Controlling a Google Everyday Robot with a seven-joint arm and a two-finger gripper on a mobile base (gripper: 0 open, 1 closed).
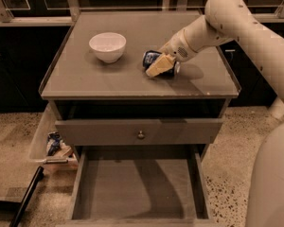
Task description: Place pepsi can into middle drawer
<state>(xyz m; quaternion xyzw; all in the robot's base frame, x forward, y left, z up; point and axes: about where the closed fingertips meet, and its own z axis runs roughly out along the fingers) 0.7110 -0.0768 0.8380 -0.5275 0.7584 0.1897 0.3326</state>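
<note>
The pepsi can (150, 57) is dark blue and lies on its side on the cabinet top (132, 82), right of centre. My gripper (157, 67) reaches in from the right and is down at the can, with its pale front part covering the can's near side. The can rests on the top and is not lifted. The middle drawer (139, 183) is pulled far out at the bottom of the view, a wide shallow grey box with a bare floor. It lies below and in front of the can.
A white bowl (107, 46) stands on the cabinet top, left of the can. The drawer with the round knob (140, 135) sits slightly out, above the middle drawer. A clear bin with wrappers (54, 144) stands on the floor at the left, beside a dark bar (26, 197).
</note>
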